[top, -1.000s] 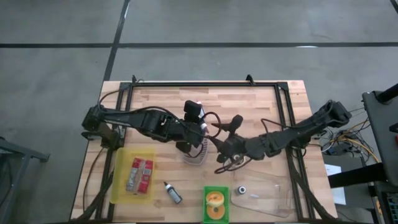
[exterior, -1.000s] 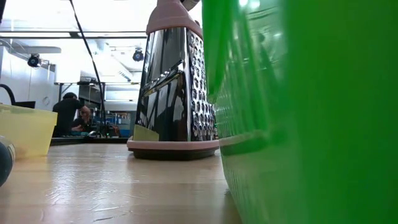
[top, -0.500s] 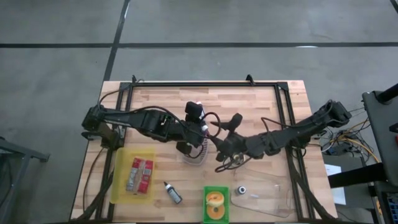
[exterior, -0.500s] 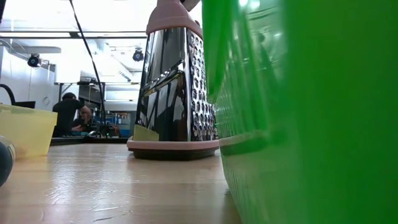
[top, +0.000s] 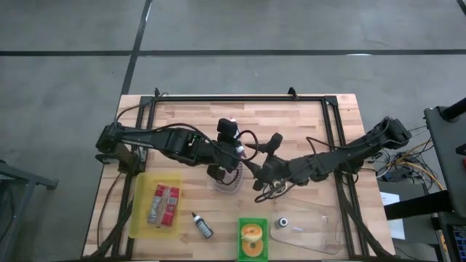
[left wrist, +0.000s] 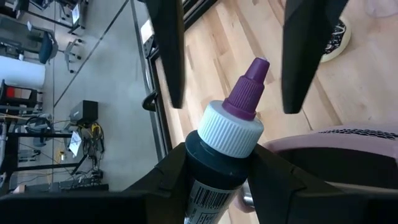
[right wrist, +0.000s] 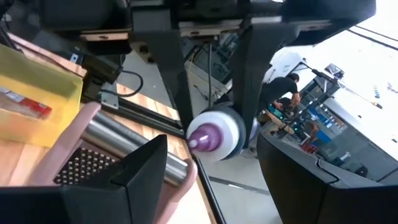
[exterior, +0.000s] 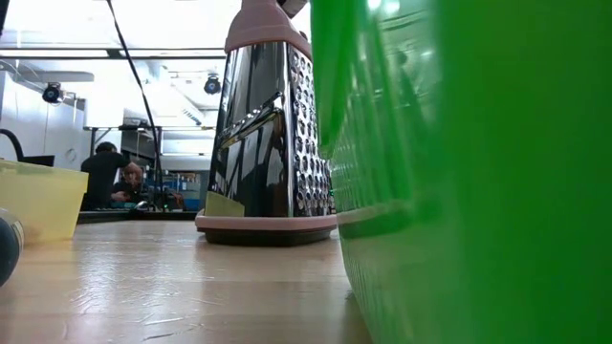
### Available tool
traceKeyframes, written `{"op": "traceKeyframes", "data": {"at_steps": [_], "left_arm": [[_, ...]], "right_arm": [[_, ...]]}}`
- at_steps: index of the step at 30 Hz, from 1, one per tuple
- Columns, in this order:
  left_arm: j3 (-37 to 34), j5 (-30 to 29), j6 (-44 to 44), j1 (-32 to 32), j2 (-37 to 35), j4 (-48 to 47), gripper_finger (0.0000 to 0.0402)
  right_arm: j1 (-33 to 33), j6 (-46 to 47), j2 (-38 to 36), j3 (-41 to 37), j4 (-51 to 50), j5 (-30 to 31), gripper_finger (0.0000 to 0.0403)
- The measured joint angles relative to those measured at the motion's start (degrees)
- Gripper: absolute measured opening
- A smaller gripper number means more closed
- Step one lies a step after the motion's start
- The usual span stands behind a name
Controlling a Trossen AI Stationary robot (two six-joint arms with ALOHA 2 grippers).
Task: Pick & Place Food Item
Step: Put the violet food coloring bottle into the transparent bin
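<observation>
1. While the left claw (left wrist: 214, 168) pinches the dark squeeze bottle (left wrist: 219, 163) by its body above the pink box grater (top: 228, 177) at the counter (top: 291, 120) centre, the right claw (right wrist: 205, 165) faces it, spread, around the purple nozzle (right wrist: 202, 139).
2. A good handover, I judge, needs the right claw closing squarely on the white cap (left wrist: 231, 127) before the left lets go.
3. Against earlier frames, both arms have scarcely moved; the grater stands unchanged.

The wooden table (top: 291, 120) carries a grater (top: 229, 178), yellow bin (top: 140, 218), small bottle (top: 202, 225), green tray (top: 241, 251) and clear lid (top: 309, 234).
</observation>
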Motion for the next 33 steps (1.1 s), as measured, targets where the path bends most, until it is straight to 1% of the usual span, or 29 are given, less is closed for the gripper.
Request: {"op": "traceKeyframes", "data": {"at_steps": [12,20,27,33], "left_arm": [[0.0,0.5,0.0,0.1,0.0,0.6,0.0127],[0.0,0.5,0.2,0.3,0.0,0.4,0.0127],[0.0,0.6,0.2,0.4,-0.1,0.1,0.0127],[0.0,0.8,0.1,0.4,0.0,0.0,0.0127]], "right_arm": [[-0.8,0.1,0.4,0.0,1.0,-1.9,0.0244],[-1.4,-0.7,3.5,1.8,1.4,-1.4,0.0243],[-1.0,-3.9,5.6,4.7,0.7,1.5,0.0222],[-0.9,-4.2,5.9,5.0,0.0,2.4,0.0199]]}}
